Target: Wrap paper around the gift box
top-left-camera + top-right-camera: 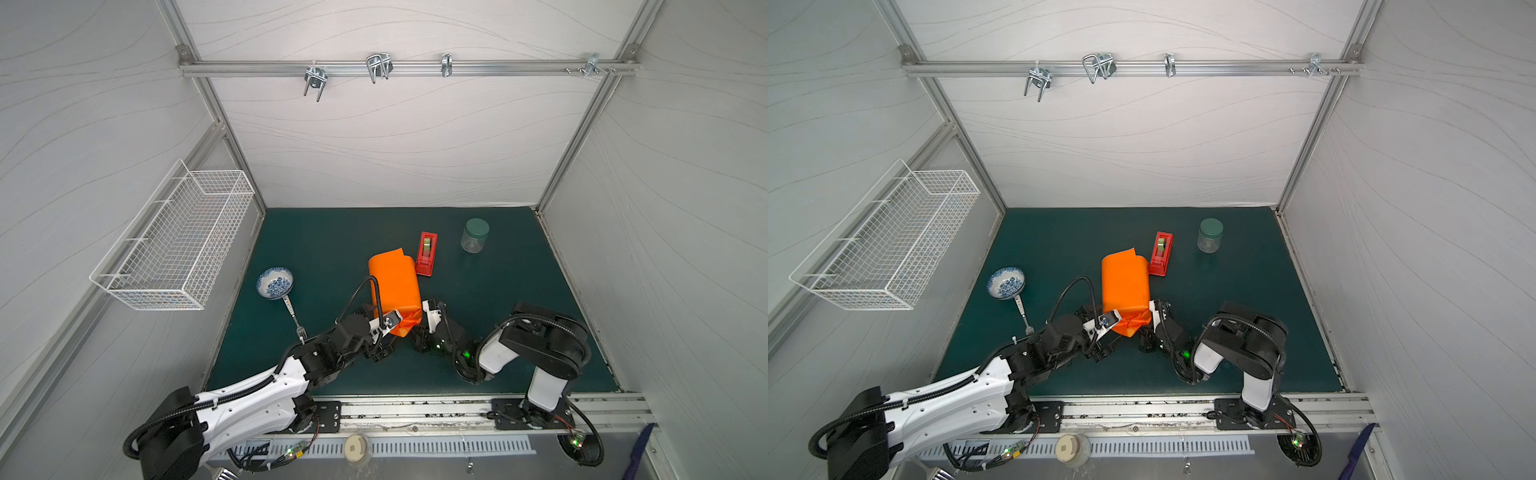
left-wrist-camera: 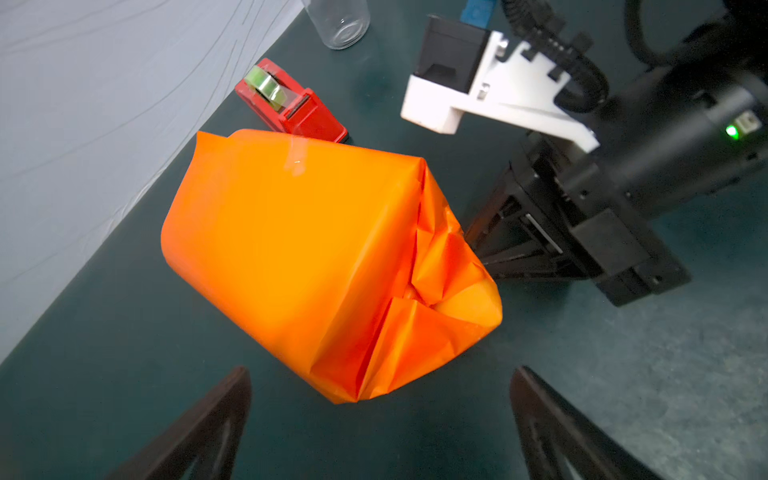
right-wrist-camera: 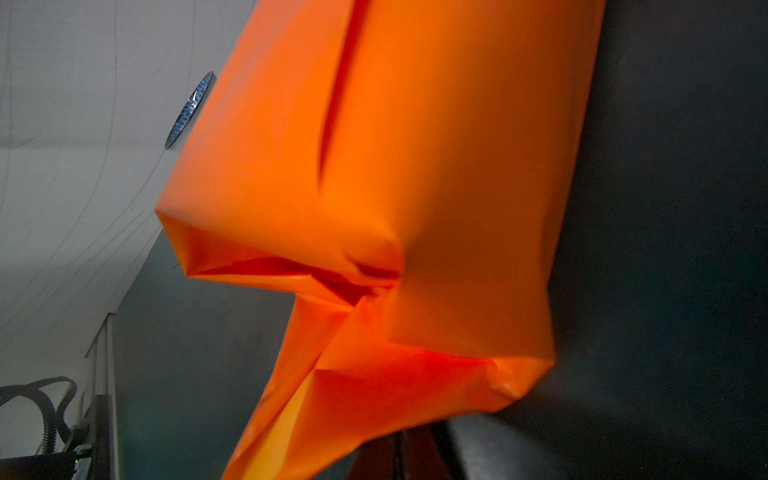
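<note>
Paper (image 2: 291, 249): thin orange sheet, smooth with a soft sheen, creased and crumpled at the folded end; tape dispenser (image 2: 299, 112): glossy red plastic carrying a roll of clear shiny tape; jar (image 1: 472, 245): clear and glossy, with a matt green lid. Table mat (image 1: 332, 249): dark green, matt, finely grained; bowl (image 1: 274, 283): glazed blue-and-white ware; basket (image 1: 216, 216): white coated wire; rail (image 1: 415, 68): bare brushed metal.

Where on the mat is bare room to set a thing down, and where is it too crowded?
Bare mat: the far left, between bowl and back wall; the right side, from jar to right arm; the near edge, between that and the left arm. Crowded: the middle, where left gripper and right gripper work at the paper, dispenser close beside.
</note>
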`<state>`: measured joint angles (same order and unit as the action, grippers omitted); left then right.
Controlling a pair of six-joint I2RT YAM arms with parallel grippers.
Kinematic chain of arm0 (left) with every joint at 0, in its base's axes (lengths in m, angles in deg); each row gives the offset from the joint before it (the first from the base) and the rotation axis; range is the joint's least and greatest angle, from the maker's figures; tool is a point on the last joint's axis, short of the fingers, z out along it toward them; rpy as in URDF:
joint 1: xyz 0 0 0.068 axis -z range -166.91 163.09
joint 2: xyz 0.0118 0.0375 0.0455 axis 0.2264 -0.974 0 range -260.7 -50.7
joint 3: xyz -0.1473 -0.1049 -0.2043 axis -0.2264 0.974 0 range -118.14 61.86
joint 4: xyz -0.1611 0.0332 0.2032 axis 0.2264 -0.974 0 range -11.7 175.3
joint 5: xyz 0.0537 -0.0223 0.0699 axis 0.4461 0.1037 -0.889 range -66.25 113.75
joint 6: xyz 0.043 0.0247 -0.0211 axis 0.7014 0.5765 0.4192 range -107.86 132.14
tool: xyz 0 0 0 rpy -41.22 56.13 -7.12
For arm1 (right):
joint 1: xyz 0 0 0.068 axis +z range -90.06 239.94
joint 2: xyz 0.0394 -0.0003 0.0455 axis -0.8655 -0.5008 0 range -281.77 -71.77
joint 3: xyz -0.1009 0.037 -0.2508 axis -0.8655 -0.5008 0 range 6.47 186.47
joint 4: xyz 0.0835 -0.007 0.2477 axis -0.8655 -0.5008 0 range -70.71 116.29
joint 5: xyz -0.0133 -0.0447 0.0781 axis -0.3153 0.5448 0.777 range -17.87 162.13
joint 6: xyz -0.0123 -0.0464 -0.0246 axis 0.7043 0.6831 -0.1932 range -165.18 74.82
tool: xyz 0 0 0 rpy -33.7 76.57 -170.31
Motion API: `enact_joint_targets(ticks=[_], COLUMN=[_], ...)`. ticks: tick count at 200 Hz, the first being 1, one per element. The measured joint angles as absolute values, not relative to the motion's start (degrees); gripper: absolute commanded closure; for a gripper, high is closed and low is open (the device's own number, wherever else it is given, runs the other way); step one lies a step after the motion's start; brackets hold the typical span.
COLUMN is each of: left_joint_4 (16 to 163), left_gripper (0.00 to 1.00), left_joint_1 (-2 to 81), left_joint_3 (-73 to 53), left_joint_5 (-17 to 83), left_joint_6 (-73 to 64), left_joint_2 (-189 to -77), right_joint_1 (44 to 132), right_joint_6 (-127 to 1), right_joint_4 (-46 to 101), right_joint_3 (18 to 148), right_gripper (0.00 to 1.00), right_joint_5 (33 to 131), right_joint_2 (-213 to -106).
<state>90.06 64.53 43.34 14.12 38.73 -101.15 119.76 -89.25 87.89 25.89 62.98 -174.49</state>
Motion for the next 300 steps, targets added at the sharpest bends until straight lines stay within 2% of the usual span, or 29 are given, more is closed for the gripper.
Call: enact_joint_targets(ticks=[48,140,233,300], left_joint_4=[96.4,101.6,106.7,111.9], left_gripper=[0.01,0.01,0.01,0.05], left_joint_1=[65.4,65.5,65.7,65.6], left_joint_3=[43.5,43.4,42.2,42.2], left_joint_5=[12.9,10.9,6.0,2.6], left_joint_6=[49.8,59.1,63.6,64.4], left_joint_2=[-110.6,-119.5,-126.2,-127.8], right_joint_1=[119.5,119.5,119.5,119.5], right_joint_6=[-89.7,-90.4,-90.4,-90.4], right_joint_4=[87.8,87.6,87.6,87.5], right_joint_3=[25.9,25.9,25.9,26.0], right_gripper=[0.96,0.97,0.97,0.97], right_joint_5=[63.2,63.2,63.1,63.2], right_joint_2=[-174.5,-174.5,-174.5,-174.5])
